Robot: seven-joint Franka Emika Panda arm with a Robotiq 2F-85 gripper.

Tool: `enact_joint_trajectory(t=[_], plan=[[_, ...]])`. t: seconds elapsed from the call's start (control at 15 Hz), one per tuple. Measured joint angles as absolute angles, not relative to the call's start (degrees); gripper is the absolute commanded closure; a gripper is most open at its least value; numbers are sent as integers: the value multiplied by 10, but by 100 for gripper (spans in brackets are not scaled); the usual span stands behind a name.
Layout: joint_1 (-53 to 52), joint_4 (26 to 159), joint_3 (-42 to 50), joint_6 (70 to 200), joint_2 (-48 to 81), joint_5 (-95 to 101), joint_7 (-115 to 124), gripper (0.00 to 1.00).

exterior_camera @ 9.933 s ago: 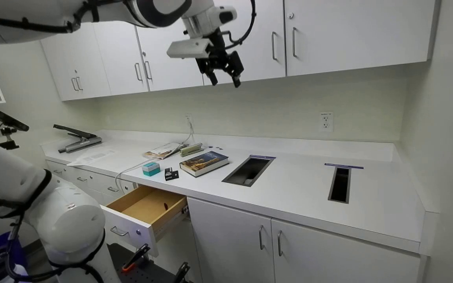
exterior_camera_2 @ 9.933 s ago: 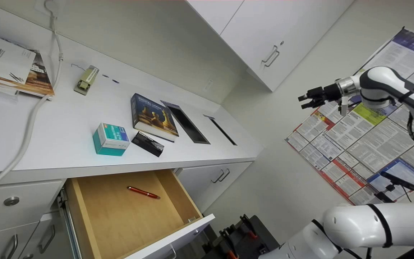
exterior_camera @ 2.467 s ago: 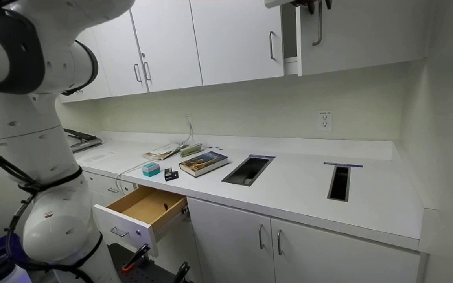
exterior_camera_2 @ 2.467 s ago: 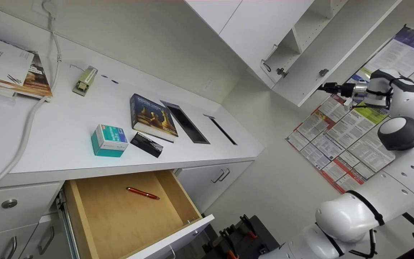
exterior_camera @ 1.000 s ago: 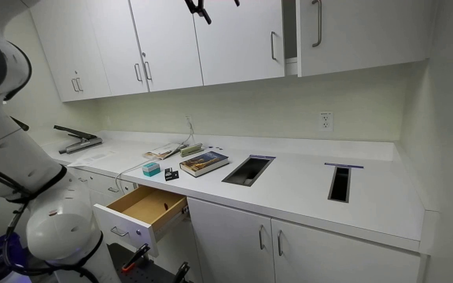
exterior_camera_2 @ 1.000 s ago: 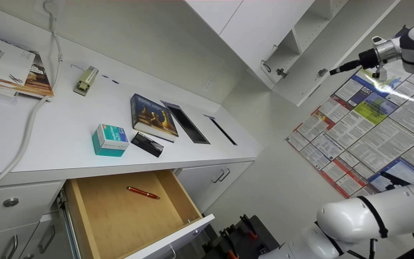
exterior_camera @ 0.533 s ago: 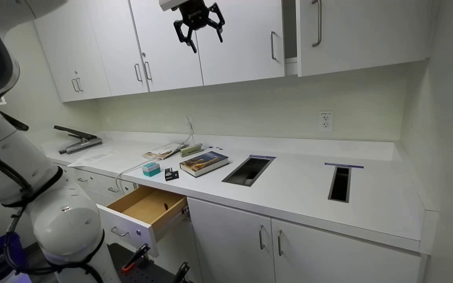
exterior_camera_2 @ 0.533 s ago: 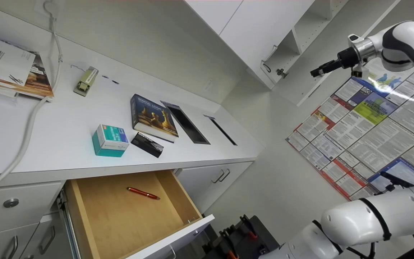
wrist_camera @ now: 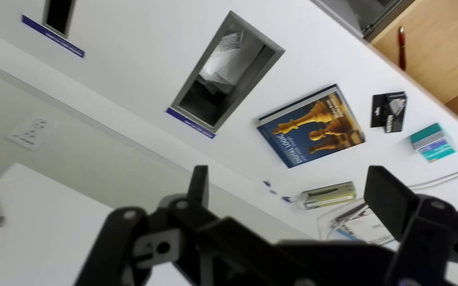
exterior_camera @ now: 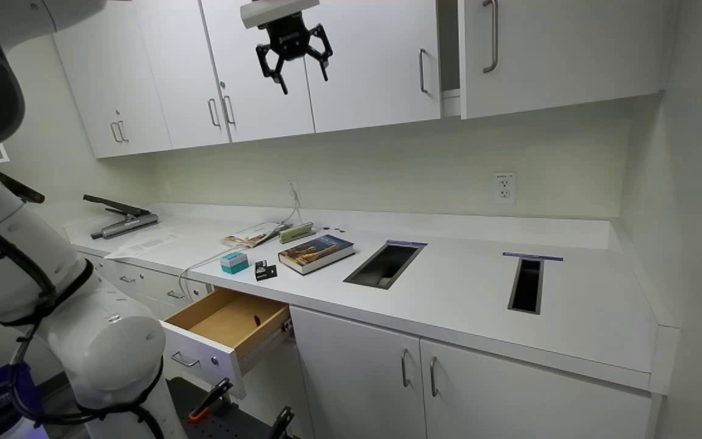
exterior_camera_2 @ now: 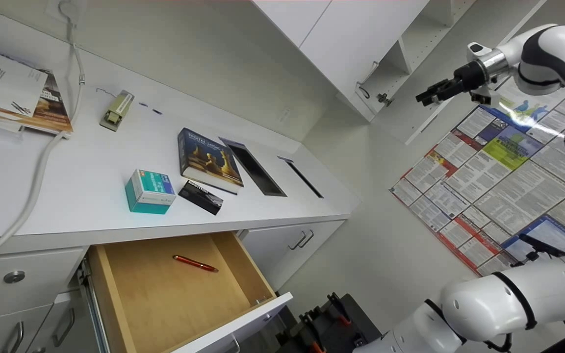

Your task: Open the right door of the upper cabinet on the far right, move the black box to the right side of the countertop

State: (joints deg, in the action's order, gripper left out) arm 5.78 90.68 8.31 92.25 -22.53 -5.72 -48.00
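Robotiq gripper: we see its fingers spread wide, holding nothing.
Black box: below the gripper on the countertop, between the Digital Logic textbook and the teal-and-white carton.
Right cabinet door: in an exterior view we see it standing open, right of the gripper.

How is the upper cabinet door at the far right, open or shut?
Open: the door stands out at an angle, and in both exterior views the inside of the cabinet shows beside it.
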Motion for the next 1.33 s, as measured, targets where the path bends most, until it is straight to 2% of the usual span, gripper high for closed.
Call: enact_joint_trajectory(t=[0.8,1.33], plan=[[-95,1151,30,871,-297,-53,-627,0],[-103,1165,24,871,-299,-48,-656,0]])
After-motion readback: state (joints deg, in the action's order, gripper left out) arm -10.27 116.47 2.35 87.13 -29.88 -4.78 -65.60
